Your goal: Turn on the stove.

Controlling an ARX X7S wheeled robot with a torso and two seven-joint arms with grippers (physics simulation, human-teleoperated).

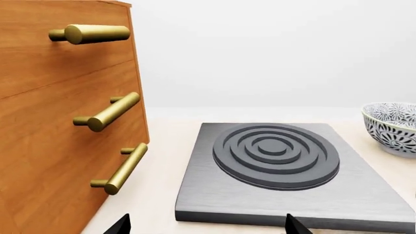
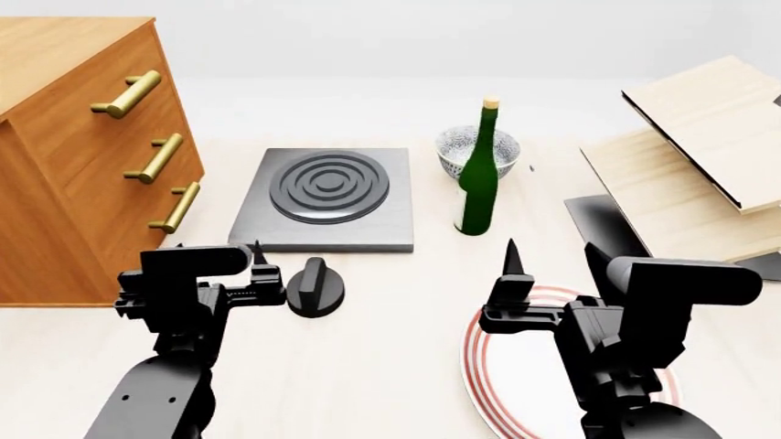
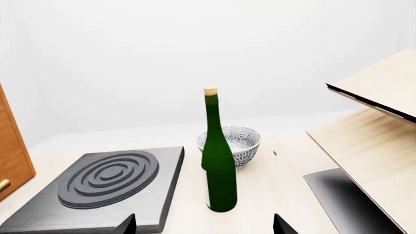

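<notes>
A pale wooden desk (image 2: 403, 293) seen from the robot's head camera. Just left of centre sits the stove (image 2: 327, 198), a flat square dark-grey slab with a round burner (image 2: 329, 186) of dark concentric rings. Its separate black round knob (image 2: 315, 288) rests on the desk just in front of the slab's near edge. The left gripper (image 2: 262, 274) hovers just beside the knob, on its left, with only one pointed black fingertip clearly visible from above; in the left wrist view two fingertips sit wide apart at the frame's edge, so its jaws are spread and hold nothing. The right gripper (image 2: 513, 274) hangs above a round red-rimmed white plate (image 2: 476, 366), and the right wrist view likewise shows its tips wide apart and empty. To the left of the stove stands a wooden drawer cabinet (image 2: 61, 165) with three brass handles. Right of the stove stands an upright green bottle (image 2: 478, 178), with a patterned bowl (image 2: 458, 148) just behind it. Light wooden shelving (image 2: 696, 165) fills the far right.
</notes>
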